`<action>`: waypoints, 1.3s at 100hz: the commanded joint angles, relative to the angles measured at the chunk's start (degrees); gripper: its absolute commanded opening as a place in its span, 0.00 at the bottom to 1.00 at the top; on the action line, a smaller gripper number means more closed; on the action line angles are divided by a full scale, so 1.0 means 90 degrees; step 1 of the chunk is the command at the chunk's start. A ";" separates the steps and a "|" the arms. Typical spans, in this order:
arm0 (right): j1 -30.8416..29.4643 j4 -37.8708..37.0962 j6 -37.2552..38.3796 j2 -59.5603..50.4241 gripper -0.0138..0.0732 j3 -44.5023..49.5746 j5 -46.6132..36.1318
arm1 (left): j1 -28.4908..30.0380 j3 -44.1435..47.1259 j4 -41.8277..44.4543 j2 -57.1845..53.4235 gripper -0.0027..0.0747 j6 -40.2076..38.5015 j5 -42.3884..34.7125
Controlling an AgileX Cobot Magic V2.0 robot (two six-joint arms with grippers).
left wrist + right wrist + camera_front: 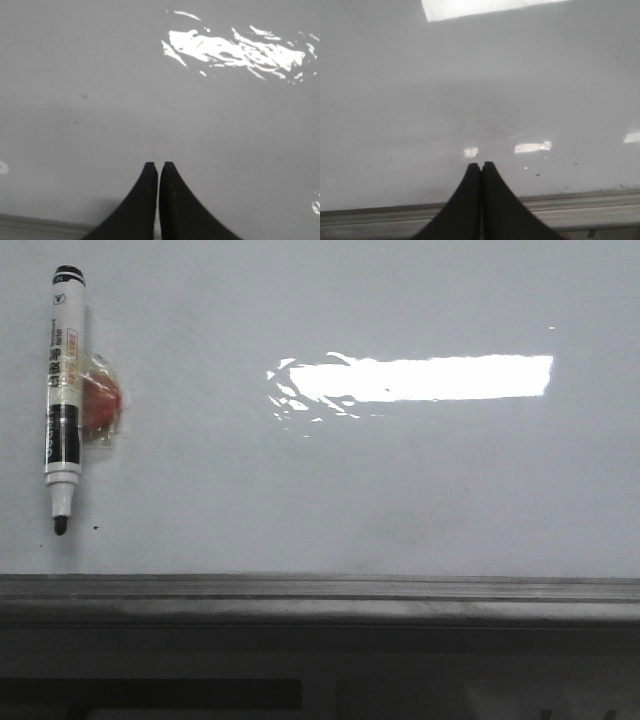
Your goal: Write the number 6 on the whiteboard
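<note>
White, unmarked whiteboard (400,500): no number 6 drawn yet.
Marker pen (62,390) hangs uncapped at the frame's upper left; left gripper (158,166) and right gripper (481,165) are both closed, holding nothing.

Both my grippers are pinched closed and empty: left gripper (158,165) has its black fingertips nearly touching, right gripper (481,164) same deal, tips pressed together, holding nothing.
</note>
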 commanded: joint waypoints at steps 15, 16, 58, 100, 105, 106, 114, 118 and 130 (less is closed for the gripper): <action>-0.0053 -0.0023 -0.0061 -0.0123 0.08 0.0184 -0.0698 | 0.0027 0.0285 -0.0001 -0.0197 0.01 -0.0066 -0.1049; -0.0053 -0.0023 -0.0061 -0.0123 0.08 0.0184 -0.0745 | 0.0027 0.0285 -0.0001 -0.0197 0.01 -0.0066 -0.1049; -0.0053 0.0036 -0.0049 -0.0111 0.08 0.0184 -0.1239 | 0.0027 0.0285 0.0408 -0.0197 0.01 -0.0066 -0.0928; -0.0053 -0.0893 -0.0049 -0.0019 0.08 0.0184 -0.1839 | 0.0027 0.0285 0.0408 -0.0197 0.01 -0.0066 -0.0929; -0.0053 -0.0815 -0.0049 0.0013 0.08 0.0184 -0.1839 | 0.0027 0.0285 0.0408 -0.0197 0.01 -0.0066 -0.0929; -0.0053 -0.0800 -0.0049 0.0039 0.08 0.0184 -0.1839 | 0.0027 0.0285 0.0408 -0.0197 0.01 -0.0066 -0.0929; -0.0053 -0.0784 -0.0049 0.0090 0.08 0.0184 -0.1808 | 0.0027 0.0285 0.0408 -0.0197 0.01 -0.0066 -0.0929; -0.0053 -0.0784 -0.0049 0.0121 0.08 0.0184 -0.1758 | 0.0027 0.0285 0.0408 -0.0197 0.01 -0.0066 -0.0929; -0.0053 -0.0744 -0.0049 0.0201 0.08 0.0184 -0.1704 | 0.0027 0.0285 0.0408 -0.0197 0.01 -0.0066 -0.0929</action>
